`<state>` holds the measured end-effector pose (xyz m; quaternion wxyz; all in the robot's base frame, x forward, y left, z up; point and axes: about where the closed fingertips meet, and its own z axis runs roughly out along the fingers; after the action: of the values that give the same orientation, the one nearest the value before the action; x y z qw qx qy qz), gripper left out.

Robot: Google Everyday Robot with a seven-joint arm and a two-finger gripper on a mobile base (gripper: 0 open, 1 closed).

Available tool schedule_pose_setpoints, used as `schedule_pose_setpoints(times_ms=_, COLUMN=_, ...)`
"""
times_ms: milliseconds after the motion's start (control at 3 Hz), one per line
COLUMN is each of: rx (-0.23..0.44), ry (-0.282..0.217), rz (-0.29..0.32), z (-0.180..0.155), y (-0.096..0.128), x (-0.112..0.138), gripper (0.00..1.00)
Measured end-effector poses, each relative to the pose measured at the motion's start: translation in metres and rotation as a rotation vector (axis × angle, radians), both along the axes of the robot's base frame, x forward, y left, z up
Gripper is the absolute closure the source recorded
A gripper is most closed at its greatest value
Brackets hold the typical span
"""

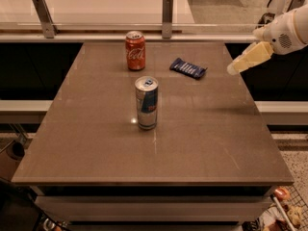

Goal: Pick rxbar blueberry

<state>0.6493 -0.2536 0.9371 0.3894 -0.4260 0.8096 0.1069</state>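
The rxbar blueberry [187,68] is a small flat dark blue bar with pale lettering. It lies on the brown table [202,129] at the far right of centre. My gripper [237,67] comes in from the upper right on a white arm. Its pale yellow fingers [251,57] point down and to the left, above the table's right edge. It hovers to the right of the bar, apart from it, and holds nothing.
A red cola can [135,50] stands at the back, left of the bar. A blue-silver can [146,102] stands near the table's middle. A railing with metal posts [167,16] runs behind the table. Clutter sits on the floor at lower right [284,211].
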Motion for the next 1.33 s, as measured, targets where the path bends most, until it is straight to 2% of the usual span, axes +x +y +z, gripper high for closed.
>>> schedule_pose_setpoints(times_ms=333, rx=0.030, ry=-0.001, rz=0.001, z=-0.013, y=0.007, x=0.016, gripper=0.00)
schedule_pose_setpoints(times_ms=667, rx=0.118, ry=-0.020, rz=-0.004, z=-0.036, y=0.015, x=0.037, gripper=0.00)
schedule_pose_setpoints(times_ms=1333, rx=0.257, ry=-0.054, rz=0.004, z=-0.068, y=0.034, x=0.061, gripper=0.00)
